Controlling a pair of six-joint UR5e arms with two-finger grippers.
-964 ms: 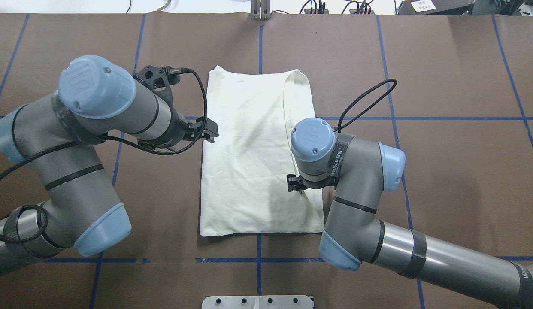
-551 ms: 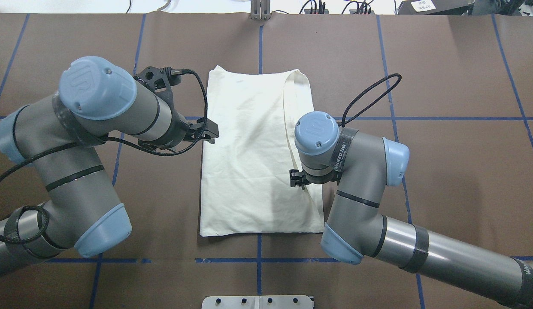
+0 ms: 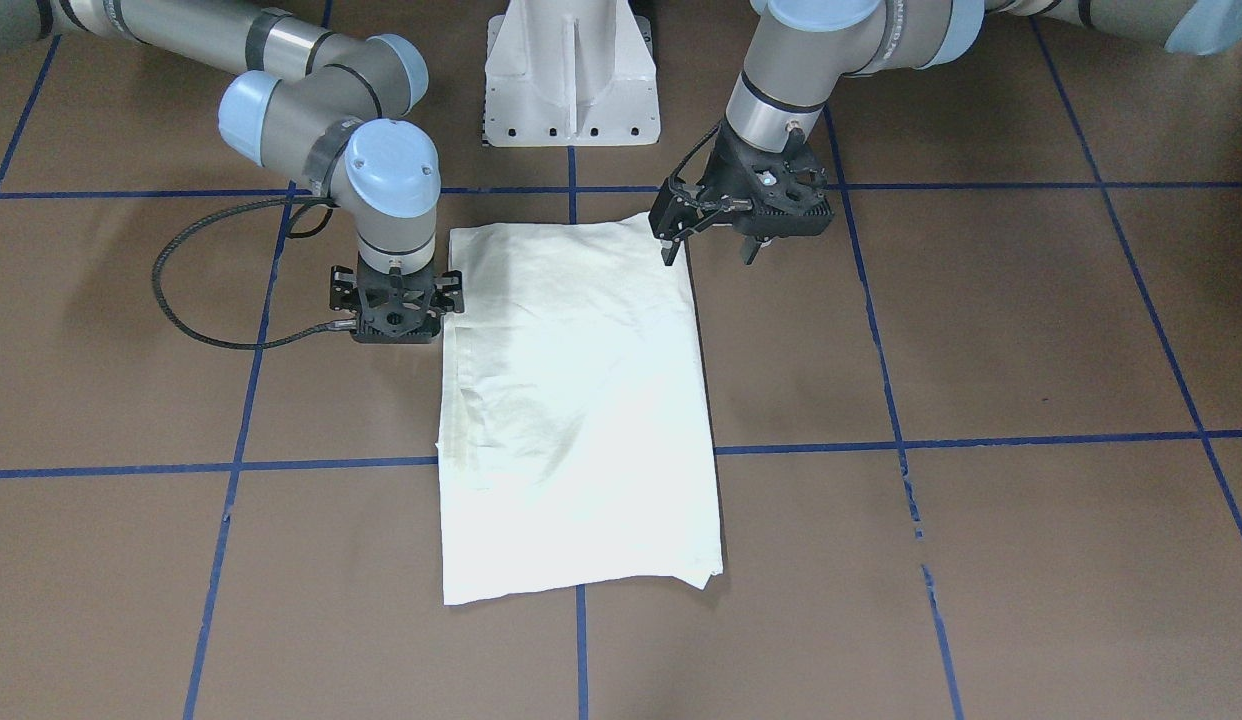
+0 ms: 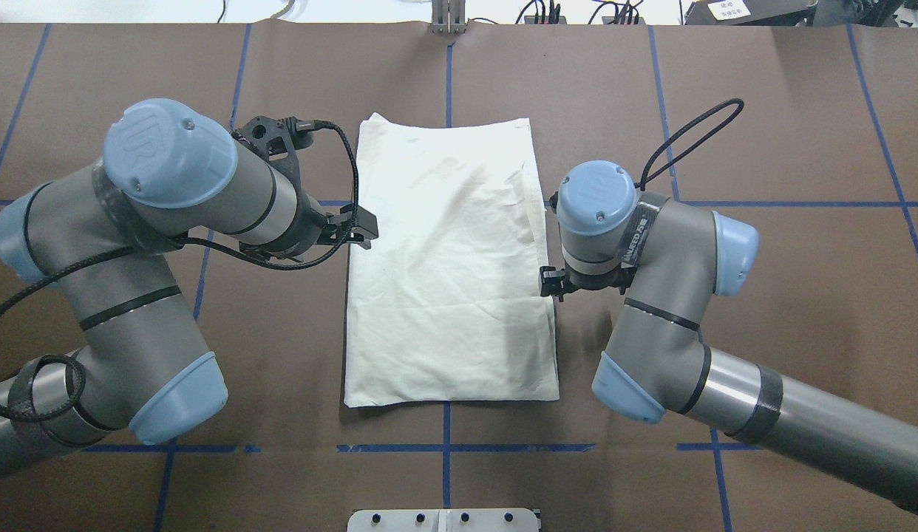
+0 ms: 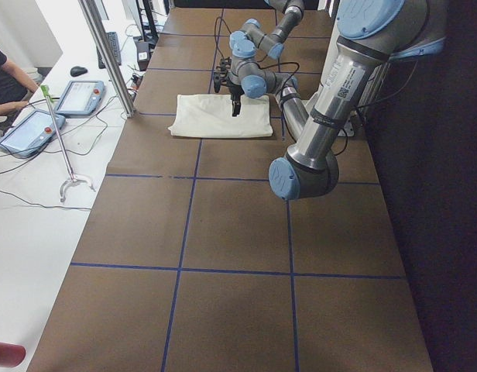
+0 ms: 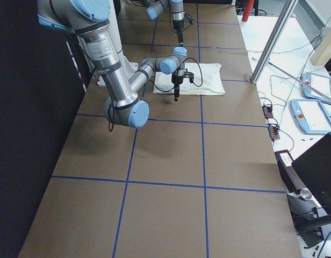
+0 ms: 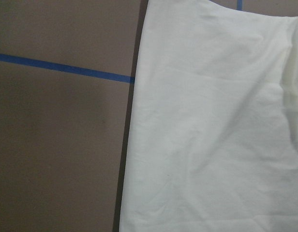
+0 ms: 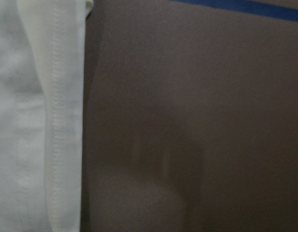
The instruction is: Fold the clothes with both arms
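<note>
Cream-white shirt (image 4: 448, 266) lies folded into a long rectangle, flat at centre of brown table (image 4: 762, 133) | left gripper (image 3: 710, 256) jaws wide apart, empty, above one long edge | right gripper (image 4: 552, 284) beside opposite edge, jaws wide apart, empty

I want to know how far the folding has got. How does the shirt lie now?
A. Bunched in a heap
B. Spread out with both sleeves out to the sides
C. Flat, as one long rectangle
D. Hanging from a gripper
C: the shirt lies flat on the table as a long rectangle with straight edges, and no sleeve sticks out.
</note>
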